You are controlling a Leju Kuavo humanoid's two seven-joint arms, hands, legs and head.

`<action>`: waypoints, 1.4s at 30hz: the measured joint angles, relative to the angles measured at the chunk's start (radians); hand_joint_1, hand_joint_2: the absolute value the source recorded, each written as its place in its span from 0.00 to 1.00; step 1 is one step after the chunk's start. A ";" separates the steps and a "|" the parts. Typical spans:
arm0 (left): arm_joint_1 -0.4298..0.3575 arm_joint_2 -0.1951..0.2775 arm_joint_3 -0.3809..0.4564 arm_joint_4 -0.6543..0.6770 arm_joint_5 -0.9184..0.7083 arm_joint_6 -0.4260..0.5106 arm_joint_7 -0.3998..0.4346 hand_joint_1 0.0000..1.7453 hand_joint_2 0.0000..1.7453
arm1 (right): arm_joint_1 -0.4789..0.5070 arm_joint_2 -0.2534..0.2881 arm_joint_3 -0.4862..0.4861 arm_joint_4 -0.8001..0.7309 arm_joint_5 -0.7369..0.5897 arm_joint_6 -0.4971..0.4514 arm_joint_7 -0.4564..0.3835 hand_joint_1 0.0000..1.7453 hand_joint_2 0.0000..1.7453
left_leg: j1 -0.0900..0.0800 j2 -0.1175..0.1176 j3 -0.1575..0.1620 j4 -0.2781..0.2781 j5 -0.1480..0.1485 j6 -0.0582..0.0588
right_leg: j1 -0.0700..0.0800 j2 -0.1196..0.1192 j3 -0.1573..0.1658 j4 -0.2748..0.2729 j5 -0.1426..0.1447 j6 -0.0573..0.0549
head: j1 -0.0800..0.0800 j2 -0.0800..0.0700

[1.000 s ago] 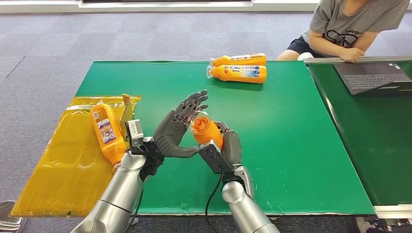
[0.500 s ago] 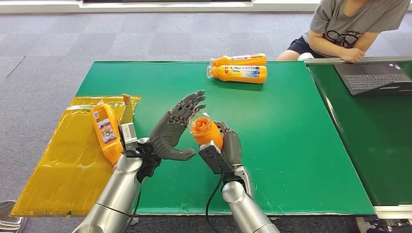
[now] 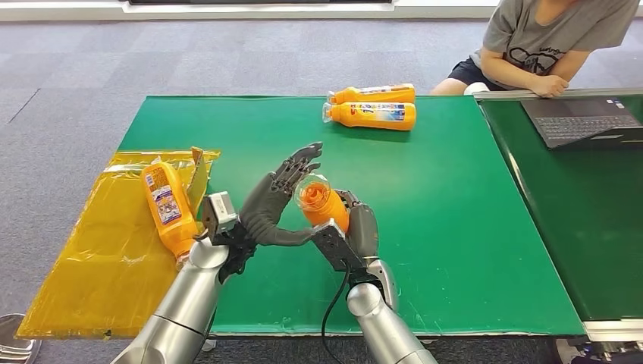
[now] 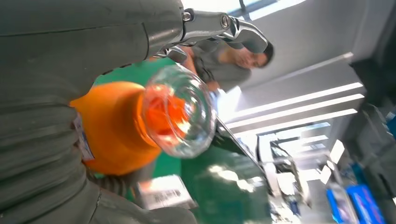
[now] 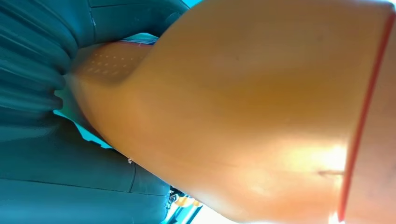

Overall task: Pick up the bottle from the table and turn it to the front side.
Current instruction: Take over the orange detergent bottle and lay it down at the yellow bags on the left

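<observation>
An orange bottle [image 3: 322, 206] with a clear cap is held above the green table [image 3: 455, 227] by my right hand [image 3: 358, 227], cap end pointing up toward the head camera. My left hand [image 3: 274, 203] stands just left of the bottle with fingers spread and thumb reaching toward the bottle's lower part; it holds nothing. Whether it touches the bottle I cannot tell. In the left wrist view the bottle [image 4: 112, 130] and its clear cap [image 4: 177, 112] sit right beside my left hand [image 4: 60, 60]. In the right wrist view the bottle [image 5: 261, 107] lies against my right hand [image 5: 46, 70].
Two more orange bottles [image 3: 375, 115] [image 3: 374, 93] lie at the table's far edge. Another bottle [image 3: 168, 206] lies on a yellow plastic sheet [image 3: 91, 273] on the left. A person [image 3: 542, 38] sits at the back right by a laptop [image 3: 580, 121] on an adjoining table.
My left hand drew slightly away to the left, then came back toward the bottle. The bottle and my right hand have hardly moved.
</observation>
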 joint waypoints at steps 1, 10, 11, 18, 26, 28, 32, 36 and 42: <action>-0.005 -0.001 0.000 0.011 -0.022 0.046 0.011 0.00 1.00 | 0.000 0.000 -0.001 0.000 0.001 -0.001 0.000 1.00 1.00 | 0.000 0.000 0.000 0.000 0.000 0.000 | 0.000 0.000 0.000 0.000 0.000 0.000 | 0.000 0.000; -0.031 -0.028 -0.007 0.094 -0.154 0.308 0.066 0.00 1.00 | 0.000 0.000 -0.010 0.000 0.004 -0.002 0.000 1.00 1.00 | 0.000 0.000 0.000 0.000 0.000 0.000 | 0.000 0.000 0.000 0.000 0.000 0.000 | 0.000 0.000; -0.032 -0.029 -0.008 0.099 -0.155 0.314 0.066 0.00 1.00 | 0.000 0.000 -0.010 0.000 0.004 -0.002 0.000 1.00 1.00 | 0.000 0.000 0.000 0.000 0.000 0.000 | 0.000 0.000 0.000 0.000 0.000 0.000 | 0.000 0.000; -0.039 -0.033 -0.014 0.122 -0.161 0.322 0.066 0.00 1.00 | 0.000 0.000 -0.014 0.004 0.003 -0.004 0.000 1.00 1.00 | 0.000 0.000 0.000 0.000 0.000 0.000 | 0.000 0.000 0.000 0.000 0.000 0.000 | 0.000 0.000; -0.042 -0.035 -0.017 0.137 -0.166 0.323 0.066 0.00 1.00 | 0.000 0.000 -0.016 0.006 -0.002 -0.005 -0.002 1.00 1.00 | 0.000 0.000 0.000 0.000 0.000 0.000 | 0.000 0.000 0.000 0.000 0.000 0.000 | 0.000 0.000; -0.042 -0.035 -0.017 0.137 -0.167 0.323 0.065 0.00 1.00 | 0.000 0.000 -0.016 0.008 -0.003 -0.006 -0.003 1.00 1.00 | 0.000 0.000 0.000 0.000 0.000 0.000 | 0.000 0.000 0.000 0.000 0.000 0.000 | 0.000 0.000; -0.042 -0.035 -0.017 0.138 -0.167 0.323 0.065 0.00 1.00 | 0.000 0.000 -0.016 0.012 -0.003 -0.007 -0.005 1.00 1.00 | 0.000 0.000 0.000 0.000 0.000 0.000 | 0.000 0.000 0.000 0.000 0.000 0.000 | 0.000 0.000; -0.042 -0.035 -0.017 0.139 -0.167 0.322 0.066 0.00 1.00 | -0.001 0.000 -0.016 0.017 -0.008 -0.012 -0.009 1.00 1.00 | 0.000 0.000 0.000 0.000 0.000 0.000 | 0.000 0.000 0.000 0.000 0.000 0.000 | 0.000 0.000; -0.041 -0.037 -0.017 0.139 -0.140 0.282 0.055 0.00 1.00 | -0.003 0.000 -0.016 0.032 -0.021 -0.014 -0.010 1.00 1.00 | 0.000 0.000 0.000 0.000 0.000 0.000 | 0.000 0.000 0.000 0.000 0.000 0.000 | 0.000 0.000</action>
